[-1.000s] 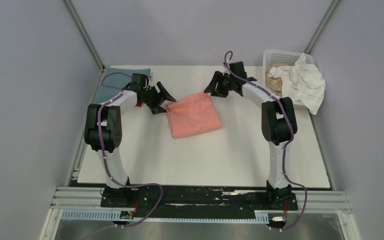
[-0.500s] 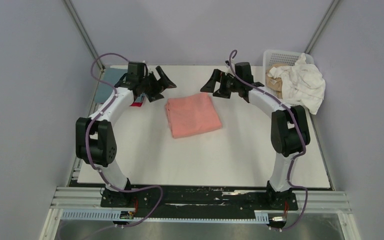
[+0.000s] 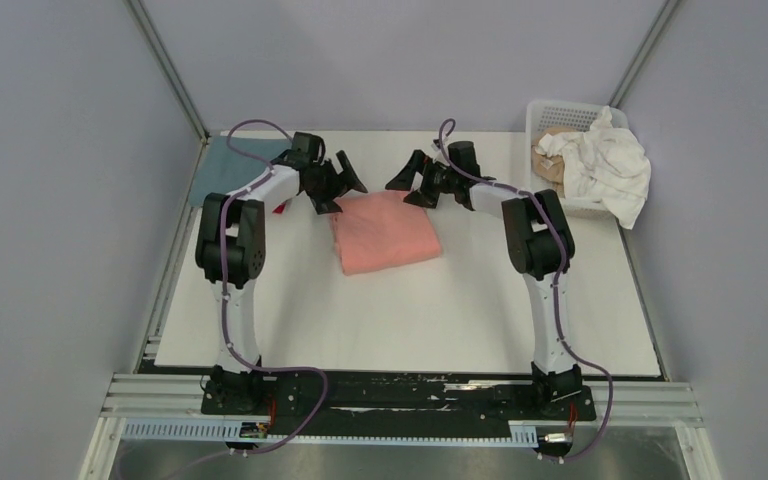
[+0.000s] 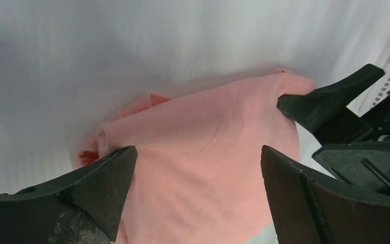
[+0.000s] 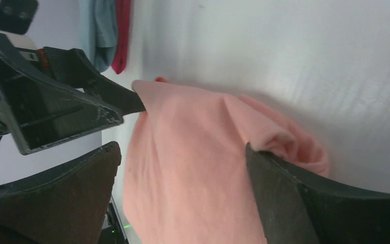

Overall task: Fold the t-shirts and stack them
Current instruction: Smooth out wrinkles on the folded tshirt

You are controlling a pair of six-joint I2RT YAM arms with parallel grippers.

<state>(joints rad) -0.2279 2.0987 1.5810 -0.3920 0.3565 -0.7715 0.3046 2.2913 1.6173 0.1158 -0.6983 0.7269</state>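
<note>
Because the salmon pink t-shirt (image 3: 385,232) is thin, soft cotton, treat it as light, limp and liable to slide on the smooth white table (image 3: 410,320); lifted by a single layer, it would probably sag and come unfolded. It lies folded into a compact rectangle at the far centre of the table, between the two arms. The left gripper (image 3: 335,180) is spread wide over the shirt's far-left corner and the right gripper (image 3: 410,182) is spread wide over the far-right corner; neither holds anything. In both wrist views the fabric fills the gap between the jaws, with a rolled fold edge to one side, but the blur leaves it unclear whether any fingertip touches the cloth. Take hold at the thick folded corners, one gripper per corner, pinching all layers together so the fold stays flat. A grey-blue t-shirt (image 3: 222,158), with a red t-shirt (image 3: 280,207) showing at its edge, lies at the far-left corner, the probable stacking site. A white t-shirt (image 3: 610,165) drapes over the basket (image 3: 560,108) at far right.
</note>
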